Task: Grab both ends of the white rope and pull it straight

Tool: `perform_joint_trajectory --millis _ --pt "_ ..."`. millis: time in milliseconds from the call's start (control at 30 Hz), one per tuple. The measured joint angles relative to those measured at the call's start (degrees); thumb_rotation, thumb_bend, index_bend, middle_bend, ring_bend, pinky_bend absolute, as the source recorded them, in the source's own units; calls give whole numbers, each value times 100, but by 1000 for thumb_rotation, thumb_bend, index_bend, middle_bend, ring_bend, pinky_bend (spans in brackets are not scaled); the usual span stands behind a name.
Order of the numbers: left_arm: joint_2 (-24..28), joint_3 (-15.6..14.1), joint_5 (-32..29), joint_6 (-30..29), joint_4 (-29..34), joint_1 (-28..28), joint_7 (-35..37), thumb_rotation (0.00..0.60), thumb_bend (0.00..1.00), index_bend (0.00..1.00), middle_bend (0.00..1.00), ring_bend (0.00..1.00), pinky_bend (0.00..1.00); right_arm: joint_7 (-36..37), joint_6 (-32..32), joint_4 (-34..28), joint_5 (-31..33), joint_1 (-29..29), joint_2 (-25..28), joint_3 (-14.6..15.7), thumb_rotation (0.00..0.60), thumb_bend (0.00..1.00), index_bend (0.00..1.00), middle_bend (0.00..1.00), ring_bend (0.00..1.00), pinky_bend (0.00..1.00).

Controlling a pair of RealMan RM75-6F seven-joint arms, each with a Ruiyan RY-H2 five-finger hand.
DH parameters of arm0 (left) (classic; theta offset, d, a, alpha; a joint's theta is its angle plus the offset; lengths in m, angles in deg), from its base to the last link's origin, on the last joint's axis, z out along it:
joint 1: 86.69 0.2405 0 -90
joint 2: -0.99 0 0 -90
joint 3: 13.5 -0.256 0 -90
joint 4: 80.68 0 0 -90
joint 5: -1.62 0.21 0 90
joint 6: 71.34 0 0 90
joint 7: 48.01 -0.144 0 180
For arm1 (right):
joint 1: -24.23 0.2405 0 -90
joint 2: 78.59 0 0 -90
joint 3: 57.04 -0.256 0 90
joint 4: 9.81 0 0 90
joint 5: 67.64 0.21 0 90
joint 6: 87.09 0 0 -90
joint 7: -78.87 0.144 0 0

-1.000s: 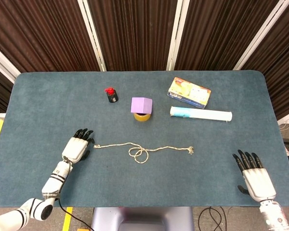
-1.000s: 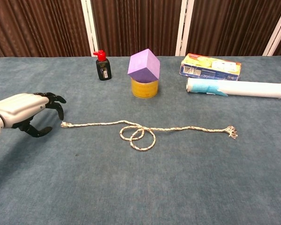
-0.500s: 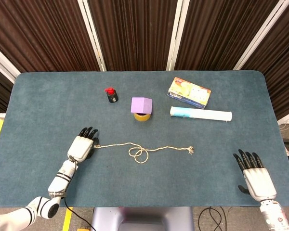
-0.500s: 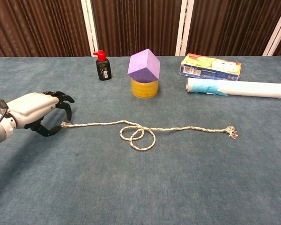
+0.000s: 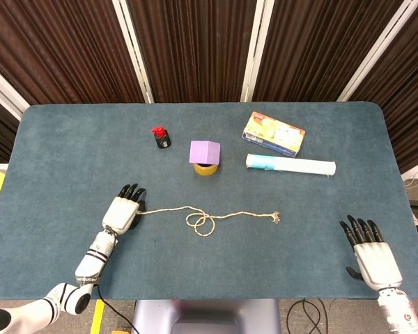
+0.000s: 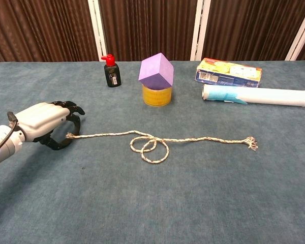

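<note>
The white rope lies across the middle of the blue table with a small loop near its centre and a frayed right end. My left hand hovers right at the rope's left end, its curled fingers arched over the tip, nothing pinched between them that I can see. My right hand hovers open, fingers spread, near the table's front right corner, far from the rope's right end; the chest view does not show it.
A purple cube sits on a yellow tape roll behind the rope. A small black bottle with a red cap stands to its left. A colourful box and a white roll lie at the back right.
My left hand has slid to the right and now reaches the rope's left end. The rope and my right hand have barely moved.
</note>
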Motion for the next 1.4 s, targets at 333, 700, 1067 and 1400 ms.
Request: perform_joint_trajectory --millis 333,700,1067,1400 --pt "-102 -23 49 -95 -164 -28 123 600 432 604 168 29 117 -12 -1 -8 7 4 1 7 600 249 0 0 0 0" --pt "13 -71 133 -280 88 11 158 600 461 641 174 28 117 -30 69 79 -61 60 -92 29 600 248 0 0 0 0" --pt "347 -220 313 -580 670 154 42 600 464 642 172 29 117 -235 806 223 -258 876 -590 -330 600 250 312 0 0 0" --pt "626 -251 386 -790 1073 248 -148 600 461 640 170 28 117 -1149 1860 955 598 1951 -1774 -968 600 318 415 0 0 0"
